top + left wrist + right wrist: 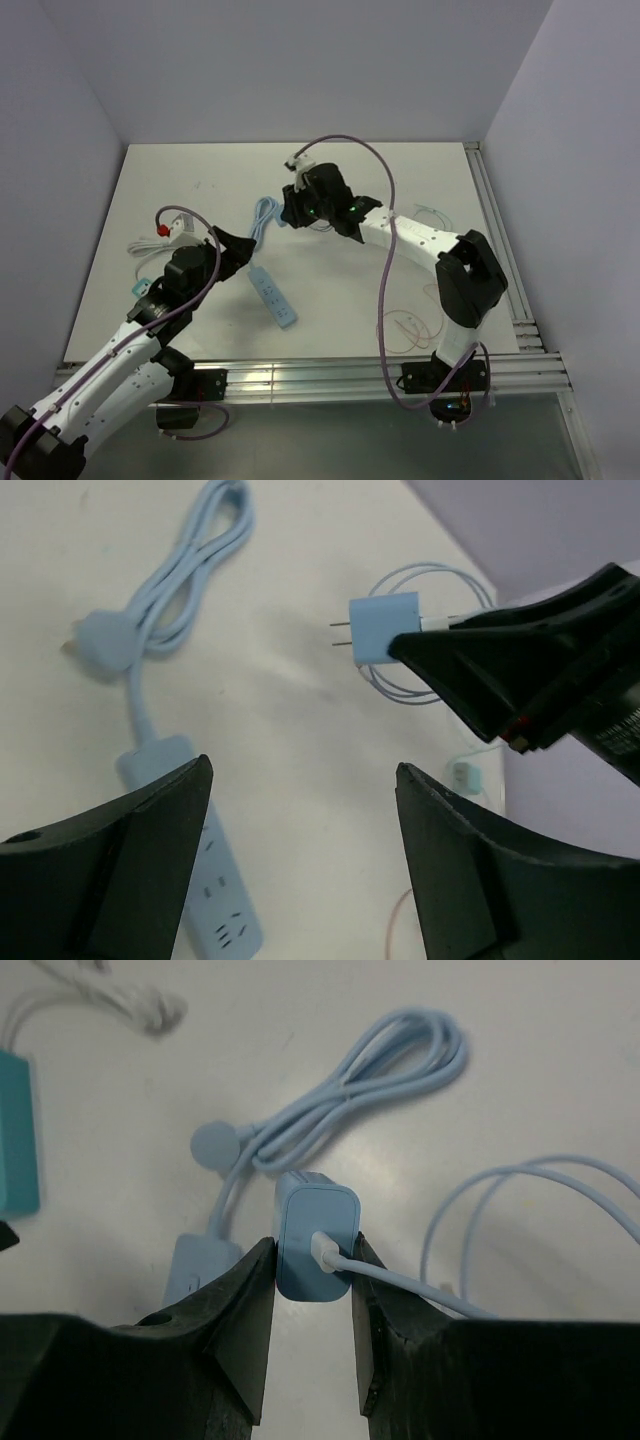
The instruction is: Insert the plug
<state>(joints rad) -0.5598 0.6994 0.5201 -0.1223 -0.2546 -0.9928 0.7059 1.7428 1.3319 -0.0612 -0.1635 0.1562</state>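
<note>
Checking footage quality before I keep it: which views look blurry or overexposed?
Top external: even light, sharp, a little glare on the near rail. Left wrist: table washed out, power strip soft. Right wrist: plug sharp, coiled cable behind it blurred.

Power strip [225, 920] half behind left jaws, beyond the bottom edge

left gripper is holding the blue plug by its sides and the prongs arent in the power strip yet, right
Not the left: the right gripper holds the blue plug by its sides, as the right wrist view shows. The left gripper is open and empty. The prongs are indeed not in the power strip yet.
</note>
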